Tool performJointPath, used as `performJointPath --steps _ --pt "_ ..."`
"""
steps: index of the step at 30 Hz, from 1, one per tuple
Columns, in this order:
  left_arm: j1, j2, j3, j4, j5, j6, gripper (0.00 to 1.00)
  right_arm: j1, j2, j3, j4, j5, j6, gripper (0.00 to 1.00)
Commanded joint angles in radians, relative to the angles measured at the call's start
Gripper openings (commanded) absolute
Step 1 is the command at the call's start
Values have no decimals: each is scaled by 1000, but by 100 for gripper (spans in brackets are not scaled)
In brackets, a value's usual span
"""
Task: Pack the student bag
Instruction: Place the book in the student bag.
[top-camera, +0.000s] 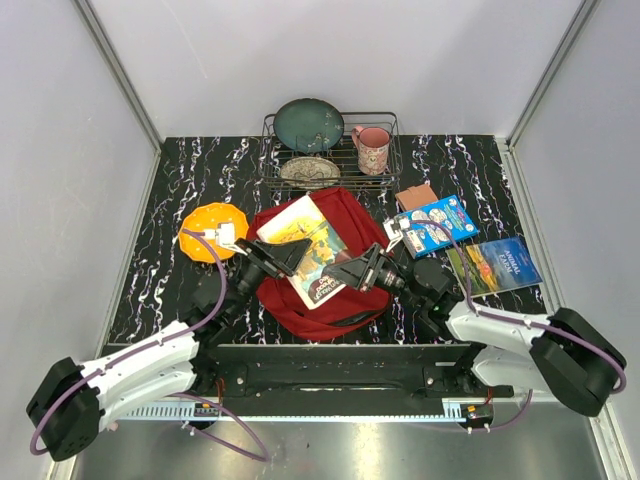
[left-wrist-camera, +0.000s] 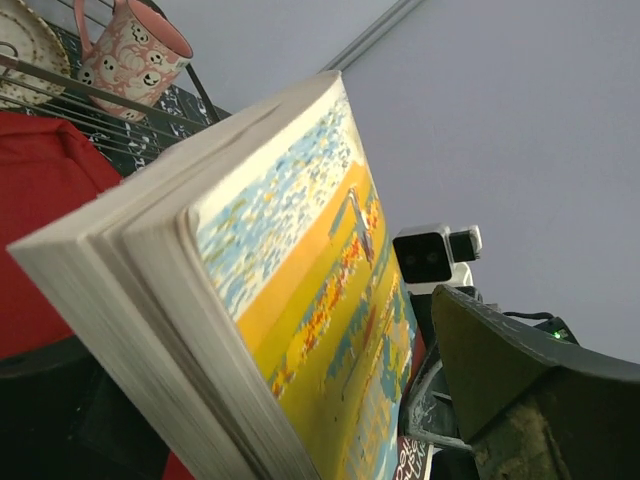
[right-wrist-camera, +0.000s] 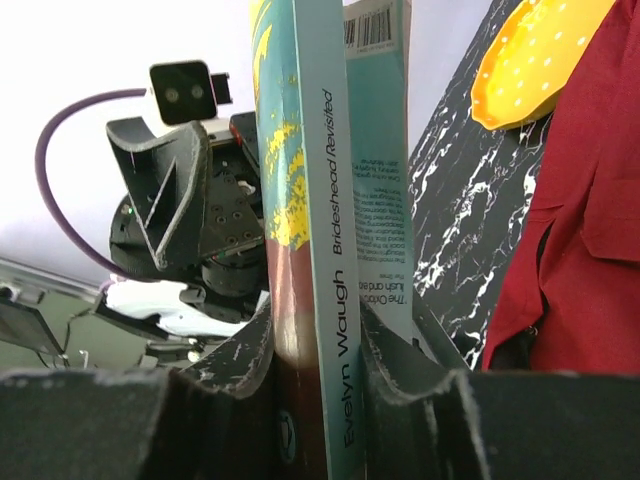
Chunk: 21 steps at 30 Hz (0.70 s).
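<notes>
Clamping the book (top-camera: 308, 250) by its near right edge, the right gripper (top-camera: 345, 271) holds it above the bag (top-camera: 357, 214) at mid-worktop (top-camera: 160, 290). The left gripper (top-camera: 289, 253) gapes wide at the book's left edge. The book's long axis runs near to far, with the bag directly below.

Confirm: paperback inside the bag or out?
Out. The right gripper clamps the paperback by its spine, holding it over the red bag; left gripper open beside it.
</notes>
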Motion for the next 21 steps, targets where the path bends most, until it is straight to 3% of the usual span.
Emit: performJointPath --steps 1,6,9,10,11,13,14,15,19,21 --pt "-1 -12 64 82 35 22 99 14 -72 38 -113 -86 -117 0" --pt "-3 -18 48 96 30 7 90 16 -56 119 -269 -219 -181 0" --pt "-1 -40 35 88 20 7 63 14 -60 117 -285 -216 -178 0" --pt "-3 -50 35 79 15 8 45 16 -65 117 -289 -213 -179 2" --pt "-3 -55 35 73 13 10 35 14 -69 119 -305 -201 -183 4" --pt "-3 -66 32 65 1 8 19 14 -82 122 -325 -181 -184 20" --pt "-1 -67 30 63 -3 4 7 16 -88 124 -338 -152 -184 34" --pt "0 -69 28 63 -8 -1 3 16 -98 119 -336 -134 -169 43" --pt "-1 -60 1 95 -43 -36 0 14 -103 75 -213 -77 -74 72" --pt "-1 -54 -19 131 -65 -71 0 14 -80 62 -129 -70 -16 75"
